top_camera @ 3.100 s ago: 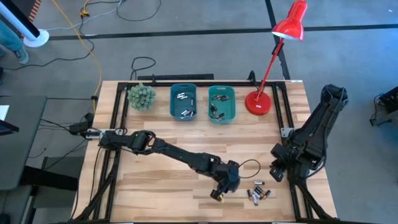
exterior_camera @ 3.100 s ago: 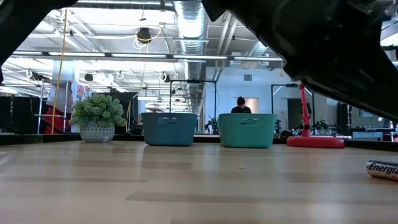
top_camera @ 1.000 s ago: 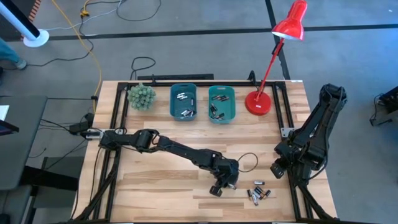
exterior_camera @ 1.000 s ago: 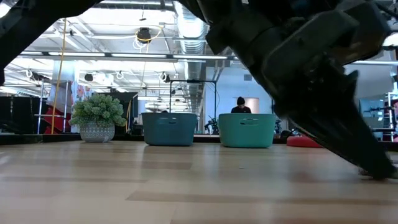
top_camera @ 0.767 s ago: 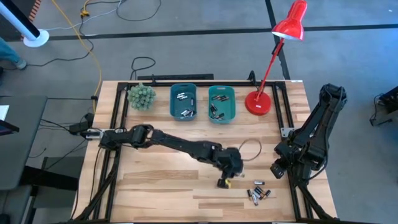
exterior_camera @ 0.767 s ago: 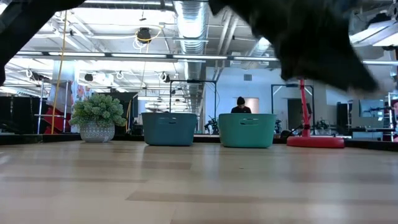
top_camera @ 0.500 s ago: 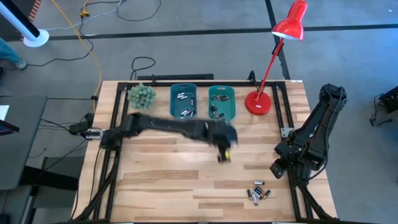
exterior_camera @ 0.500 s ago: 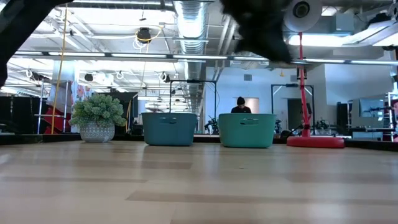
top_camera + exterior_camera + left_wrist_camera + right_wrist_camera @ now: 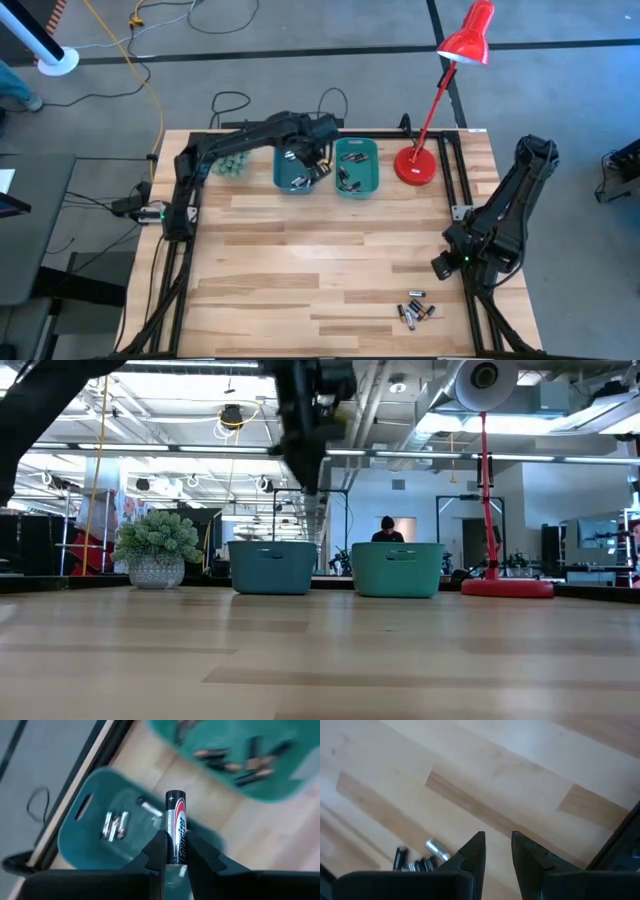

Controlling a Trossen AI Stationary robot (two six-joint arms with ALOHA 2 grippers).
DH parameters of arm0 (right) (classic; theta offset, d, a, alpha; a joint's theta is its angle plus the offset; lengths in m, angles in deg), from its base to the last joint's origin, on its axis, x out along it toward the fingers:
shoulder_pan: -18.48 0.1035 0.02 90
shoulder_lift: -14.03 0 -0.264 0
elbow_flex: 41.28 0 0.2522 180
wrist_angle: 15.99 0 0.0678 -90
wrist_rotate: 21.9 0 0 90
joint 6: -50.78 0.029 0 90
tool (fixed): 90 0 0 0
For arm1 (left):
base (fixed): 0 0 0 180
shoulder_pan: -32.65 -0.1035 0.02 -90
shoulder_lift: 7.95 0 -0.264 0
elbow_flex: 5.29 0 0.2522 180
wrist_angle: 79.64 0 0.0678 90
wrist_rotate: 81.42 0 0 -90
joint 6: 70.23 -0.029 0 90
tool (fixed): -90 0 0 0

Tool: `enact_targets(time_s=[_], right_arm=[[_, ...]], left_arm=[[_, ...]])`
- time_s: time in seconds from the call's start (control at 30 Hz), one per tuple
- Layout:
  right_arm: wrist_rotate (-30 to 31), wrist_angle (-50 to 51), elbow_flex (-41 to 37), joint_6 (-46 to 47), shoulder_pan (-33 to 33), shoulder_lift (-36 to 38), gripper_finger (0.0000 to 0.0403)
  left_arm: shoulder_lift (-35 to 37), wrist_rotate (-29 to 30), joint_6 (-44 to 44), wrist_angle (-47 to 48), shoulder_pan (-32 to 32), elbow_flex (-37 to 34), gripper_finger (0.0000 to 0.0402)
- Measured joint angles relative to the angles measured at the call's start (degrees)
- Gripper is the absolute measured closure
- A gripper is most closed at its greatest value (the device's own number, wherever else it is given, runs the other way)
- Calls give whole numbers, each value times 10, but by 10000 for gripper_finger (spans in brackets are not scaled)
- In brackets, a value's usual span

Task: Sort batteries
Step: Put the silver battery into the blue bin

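Observation:
My left gripper [image 9: 317, 166] hangs over the left teal bin [image 9: 295, 165], shut on a black-and-silver battery [image 9: 176, 825]. That bin holds a few silver batteries [image 9: 115, 823]. The right teal bin [image 9: 357, 167] beside it holds several darker ones [image 9: 245, 767]. A small heap of loose batteries [image 9: 415, 312] lies near the table's near right corner. My right gripper [image 9: 497, 850] waits open above bare wood at the right edge, close to that heap [image 9: 420, 860], with nothing between its fingers. My left gripper pinches the battery's lower half [image 9: 176, 854] between its two fingers [image 9: 156, 851]. The fingers point steeply down, and the battery lies along them. Its plus end [image 9: 175, 796] sticks out past the fingertips. The battery is lifted clear, above the left bin's opening.
A red desk lamp [image 9: 417, 165] stands at the far right, its shade reaching past the table's far edge. A green potted plant [image 9: 157, 550] sits at the far left, beside the left bin. Bare wood spreads across the table's middle [image 9: 320, 250].
My left gripper has risen from the table near the loose heap and swung toward the far edge. It now stands over the left teal bin. Its wrist has turned on the way, and its fingers have closed on the battery since the earlier pictures.

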Motion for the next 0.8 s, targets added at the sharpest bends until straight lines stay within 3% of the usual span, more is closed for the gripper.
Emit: enact_targets(time_s=[0.3, 0.4, 0.63, 0.8], right_arm=[[0, 7, 0, 18, -57, 0, 290], [0, 8, 0, 18, -78, 0, 290], [0, 8, 0, 14, -122, 0, 290], [0, 8, 0, 13, -142, 0, 290]], left_arm=[[-2, -69, 12, -133, -67, -201, 357], [-1, -93, -26, -178, -75, -234, 357], [-3, -92, -68, -188, -102, -265, 357], [-4, -92, -72, -187, -111, -284, 330]])
